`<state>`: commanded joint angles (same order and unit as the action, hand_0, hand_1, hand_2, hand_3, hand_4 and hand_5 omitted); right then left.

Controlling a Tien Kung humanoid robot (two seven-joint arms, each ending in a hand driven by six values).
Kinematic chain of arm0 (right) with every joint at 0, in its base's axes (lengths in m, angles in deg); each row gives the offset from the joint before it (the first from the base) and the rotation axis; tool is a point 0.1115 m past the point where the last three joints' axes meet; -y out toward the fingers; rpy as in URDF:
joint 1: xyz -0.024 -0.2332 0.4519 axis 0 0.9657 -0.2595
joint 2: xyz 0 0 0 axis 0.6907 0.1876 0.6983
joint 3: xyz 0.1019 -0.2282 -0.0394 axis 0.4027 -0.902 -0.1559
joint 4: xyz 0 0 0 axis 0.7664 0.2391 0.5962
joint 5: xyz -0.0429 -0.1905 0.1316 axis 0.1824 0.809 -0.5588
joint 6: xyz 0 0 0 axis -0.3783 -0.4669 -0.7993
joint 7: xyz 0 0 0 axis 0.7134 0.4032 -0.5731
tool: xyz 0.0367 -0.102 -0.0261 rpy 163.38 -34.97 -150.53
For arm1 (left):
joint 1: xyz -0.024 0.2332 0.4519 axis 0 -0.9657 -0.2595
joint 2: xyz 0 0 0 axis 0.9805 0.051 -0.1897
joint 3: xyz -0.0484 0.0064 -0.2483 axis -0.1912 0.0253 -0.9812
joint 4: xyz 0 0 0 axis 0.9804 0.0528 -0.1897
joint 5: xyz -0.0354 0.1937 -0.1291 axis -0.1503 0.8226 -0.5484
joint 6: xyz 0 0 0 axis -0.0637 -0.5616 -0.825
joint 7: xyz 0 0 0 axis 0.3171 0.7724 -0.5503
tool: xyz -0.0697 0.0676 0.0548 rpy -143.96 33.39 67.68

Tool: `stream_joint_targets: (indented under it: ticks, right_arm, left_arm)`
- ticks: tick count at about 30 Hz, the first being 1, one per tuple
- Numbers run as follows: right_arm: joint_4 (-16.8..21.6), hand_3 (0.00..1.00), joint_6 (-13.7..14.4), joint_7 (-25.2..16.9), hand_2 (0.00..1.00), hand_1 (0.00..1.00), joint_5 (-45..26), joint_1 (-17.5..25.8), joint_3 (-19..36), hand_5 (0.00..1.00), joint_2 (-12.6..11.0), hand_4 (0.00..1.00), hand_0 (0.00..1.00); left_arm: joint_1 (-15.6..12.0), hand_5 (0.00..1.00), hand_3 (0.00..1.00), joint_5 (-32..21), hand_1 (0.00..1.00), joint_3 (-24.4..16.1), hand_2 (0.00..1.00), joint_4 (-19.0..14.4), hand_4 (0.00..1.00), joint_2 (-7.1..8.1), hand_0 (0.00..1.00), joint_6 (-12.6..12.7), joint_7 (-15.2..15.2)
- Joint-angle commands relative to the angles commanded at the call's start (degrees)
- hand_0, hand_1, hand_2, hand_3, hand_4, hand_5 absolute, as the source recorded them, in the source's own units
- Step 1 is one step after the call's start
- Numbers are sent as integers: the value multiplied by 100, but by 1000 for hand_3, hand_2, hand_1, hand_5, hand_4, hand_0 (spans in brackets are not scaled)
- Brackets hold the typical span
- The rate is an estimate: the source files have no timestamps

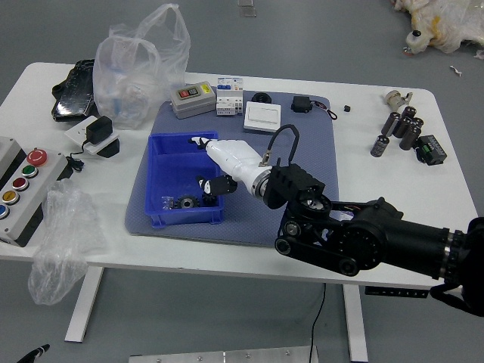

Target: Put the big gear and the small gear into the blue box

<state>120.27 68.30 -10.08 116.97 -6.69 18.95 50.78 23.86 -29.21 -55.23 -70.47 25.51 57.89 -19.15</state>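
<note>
The right hand (234, 161) reaches in from the right over the blue box (151, 170), its white back uppermost and its dark fingers spread apart, with nothing visibly pinched between them. One finger is stretched over the far part of the box; another dark fingertip is lower, over the box's right side. Directly below that lower fingertip is a dark piece (209, 200), partly covered by the hand; it looks like a gear, though its shape is too hidden to be sure. Just to its left, inside the box, is a toothed dark gear (187, 202), with a small clear piece (167, 203) beside it. Which gear is the big one, I cannot tell.

The box rests on a blue-grey mat (302, 136) that spreads under and beyond the hand, on the white desk (174, 250). Past the hand, on the far side, are a white square box (262, 116), some white blocks (229, 102) and a grey device (193, 98) with coloured buttons. Well to the right of the hand, toward the far side, are dark cylinders (389, 125) and a black block (431, 150). Well to its left are a panel of round buttons (23, 185) and a crumpled clear bag (69, 227).

The left hand (34, 354) shows only as a dark tip in the near left corner, well apart from the right one; its state I cannot tell.
</note>
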Motion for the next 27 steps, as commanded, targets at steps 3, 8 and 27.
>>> stream_joint_targets:
  ticks: [3, 8, 27]
  right_arm:
    - [19, 998, 58, -56, 950, 849, 13, 26, 68, 230, -25, 609, 850]
    - [151, 998, 271, -230, 927, 840, 97, 193, 483, 242, -185, 616, 832]
    - [89, 826, 968, -2560, 814, 772, -1689, 1994, 3260, 493, -1107, 755, 848]
  left_arm:
    - [-2, 998, 806, 23, 904, -19, 892, 1, 998, 0, 906, -18, 25]
    - [-5, 998, 801, 24, 904, -18, 891, 6, 998, -6, 907, -22, 25]
    - [-32, 998, 801, -21, 906, -7, 891, 6, 998, -72, 908, -21, 29]
